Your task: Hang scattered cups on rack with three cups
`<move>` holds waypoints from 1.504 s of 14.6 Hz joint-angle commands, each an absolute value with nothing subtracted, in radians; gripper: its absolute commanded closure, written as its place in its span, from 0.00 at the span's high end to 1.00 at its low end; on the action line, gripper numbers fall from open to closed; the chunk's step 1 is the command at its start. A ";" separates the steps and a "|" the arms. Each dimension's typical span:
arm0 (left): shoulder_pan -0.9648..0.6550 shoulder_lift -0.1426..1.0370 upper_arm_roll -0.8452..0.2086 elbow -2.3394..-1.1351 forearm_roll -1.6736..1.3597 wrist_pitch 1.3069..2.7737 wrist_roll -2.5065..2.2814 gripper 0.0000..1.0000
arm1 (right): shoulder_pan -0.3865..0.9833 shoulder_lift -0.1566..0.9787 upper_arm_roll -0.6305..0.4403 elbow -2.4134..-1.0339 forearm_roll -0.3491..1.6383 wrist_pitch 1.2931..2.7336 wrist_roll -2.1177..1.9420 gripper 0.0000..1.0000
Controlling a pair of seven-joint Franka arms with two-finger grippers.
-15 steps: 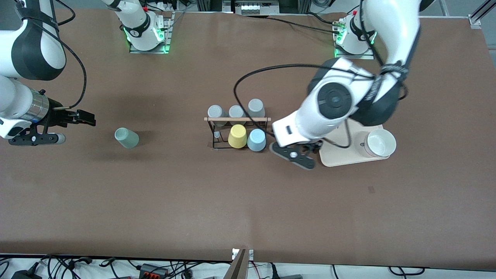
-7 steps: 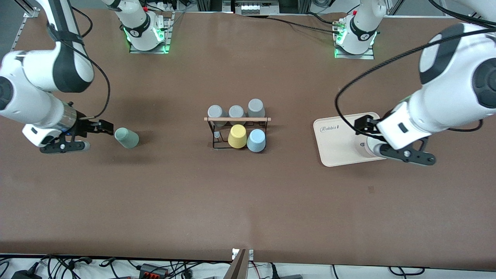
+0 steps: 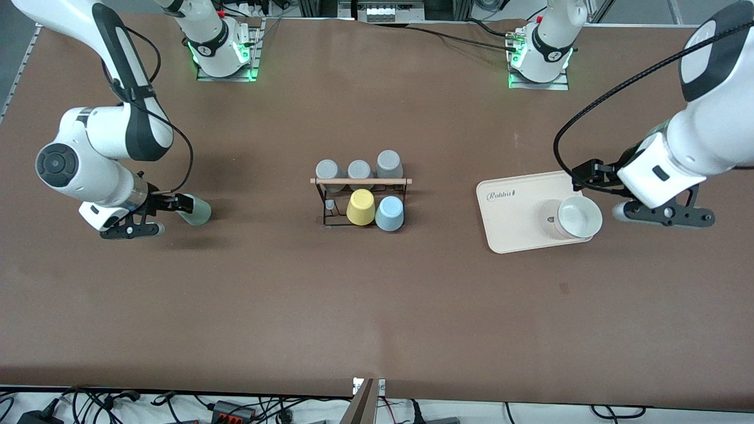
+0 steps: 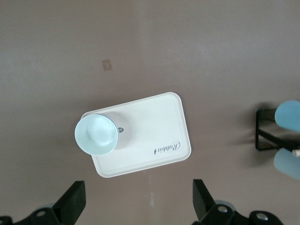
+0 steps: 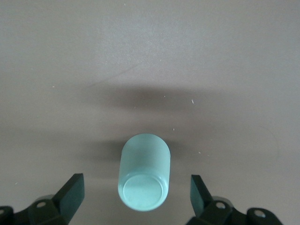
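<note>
A pale sage green cup (image 3: 198,211) stands upside down toward the right arm's end of the table. My right gripper (image 3: 179,202) is open at its base end, and in the right wrist view the green cup (image 5: 144,176) stands between the two spread fingers (image 5: 70,194), untouched. The black wire rack (image 3: 330,219) with its wooden rod (image 3: 360,181) stands mid-table. A light blue cup (image 3: 389,213) sits on it beside a yellow cup (image 3: 360,207). My left gripper (image 3: 586,172) hangs open and empty over the tray's edge.
Three grey cups (image 3: 359,169) stand just past the rod, farther from the front camera. A cream tray (image 3: 512,212) toward the left arm's end carries an upright pale cup (image 3: 579,216); the left wrist view looks down on that tray (image 4: 154,131) and pale cup (image 4: 96,135).
My right gripper has moved in toward the green cup and now brackets its base. My left arm has swung away from the rack to the tray's outer edge.
</note>
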State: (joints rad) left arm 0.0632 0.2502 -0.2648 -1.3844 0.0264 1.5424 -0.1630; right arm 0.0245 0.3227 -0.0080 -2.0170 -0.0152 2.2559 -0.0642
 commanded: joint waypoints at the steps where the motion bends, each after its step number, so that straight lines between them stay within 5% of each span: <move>1: 0.091 0.057 -0.271 -1.663 -0.005 1.677 -0.230 1.00 | 0.020 0.328 -0.006 -2.065 -0.026 2.303 -0.057 1.00; 15: 0.042 0.083 -0.223 -1.592 -0.002 1.671 -0.215 1.00 | 0.015 0.388 -0.008 -2.086 -0.025 2.301 -0.057 0.98; 18: -0.055 0.078 -0.129 -1.592 0.002 1.648 -0.213 1.00 | 0.005 0.387 -0.008 -2.076 -0.025 2.293 -0.057 0.44; 19: -0.048 0.083 -0.130 -1.598 0.003 1.640 -0.213 1.00 | 0.002 0.382 -0.008 -2.069 -0.025 2.287 -0.064 0.35; 22: -0.041 0.080 -0.133 -1.603 0.003 1.606 -0.186 1.00 | 0.009 0.373 -0.003 -1.978 -0.023 2.177 -0.068 0.29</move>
